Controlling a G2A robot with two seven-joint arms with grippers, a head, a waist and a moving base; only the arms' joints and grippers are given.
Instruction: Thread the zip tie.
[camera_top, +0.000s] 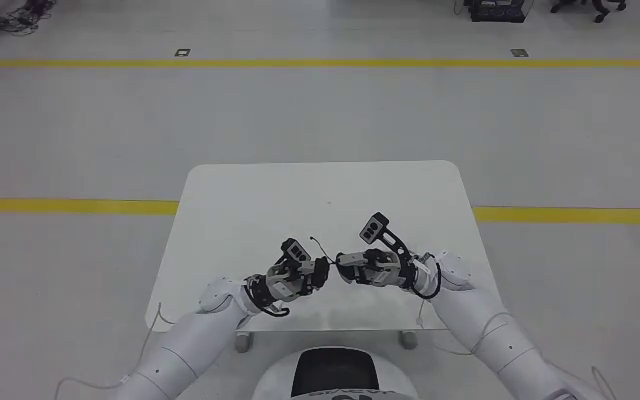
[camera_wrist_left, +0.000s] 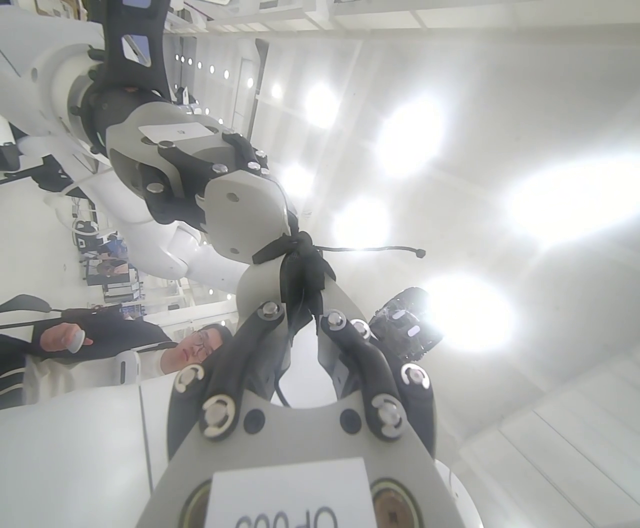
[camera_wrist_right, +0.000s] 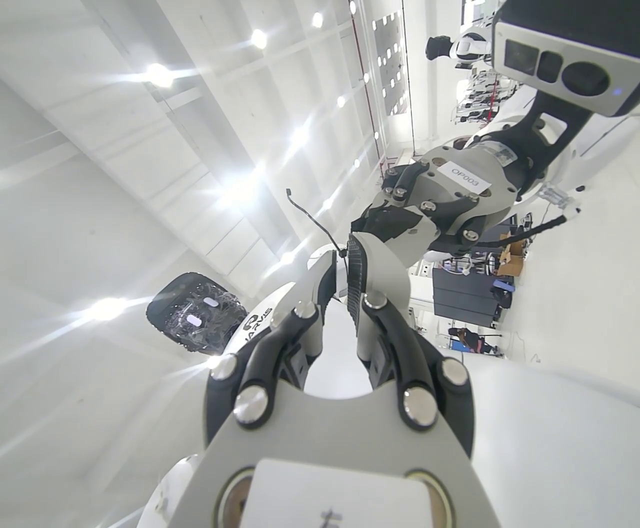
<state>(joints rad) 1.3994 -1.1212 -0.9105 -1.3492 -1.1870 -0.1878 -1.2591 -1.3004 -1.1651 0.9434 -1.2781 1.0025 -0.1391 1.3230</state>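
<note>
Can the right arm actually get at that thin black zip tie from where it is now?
Most likely yes. The right claw sits tip to tip with the left claw, which grips the zip tie, above the table; nothing stands between them.

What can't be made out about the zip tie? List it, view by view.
Top view: zip tie too small; head and tail indistinguishable.
Left wrist view: its gripped part hidden inside the left end effector.
Right wrist view: threading state masked by the right end effector.
</note>
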